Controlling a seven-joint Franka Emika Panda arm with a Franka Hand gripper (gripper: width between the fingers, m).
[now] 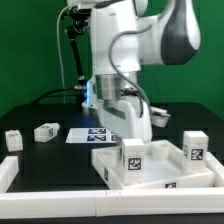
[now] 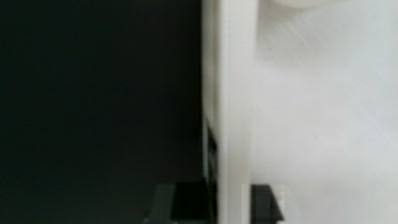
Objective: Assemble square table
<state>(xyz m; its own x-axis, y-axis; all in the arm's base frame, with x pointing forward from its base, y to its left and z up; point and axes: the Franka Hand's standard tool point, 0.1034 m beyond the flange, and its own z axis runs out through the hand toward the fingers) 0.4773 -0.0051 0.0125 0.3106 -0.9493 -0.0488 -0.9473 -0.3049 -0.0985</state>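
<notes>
The square table's white panel point(image 1: 156, 169) lies at the front right of the exterior view. One tagged leg point(image 1: 133, 154) stands upright on it. A second leg point(image 1: 195, 147) stands at its far right corner. My gripper point(image 1: 127, 127) reaches down to the panel's back edge. In the wrist view the gripper point(image 2: 226, 197) is shut on a thin white edge of the panel point(image 2: 224, 100), which runs between the two black fingers point(image 2: 191, 204). The broad white face of the panel point(image 2: 320, 130) fills the right of that view.
Two loose tagged legs point(image 1: 45, 131) point(image 1: 13, 138) lie on the black table at the exterior view's left. The marker board point(image 1: 92, 135) lies flat behind the panel, under the arm. A plain white bar point(image 1: 8, 172) runs along the front left.
</notes>
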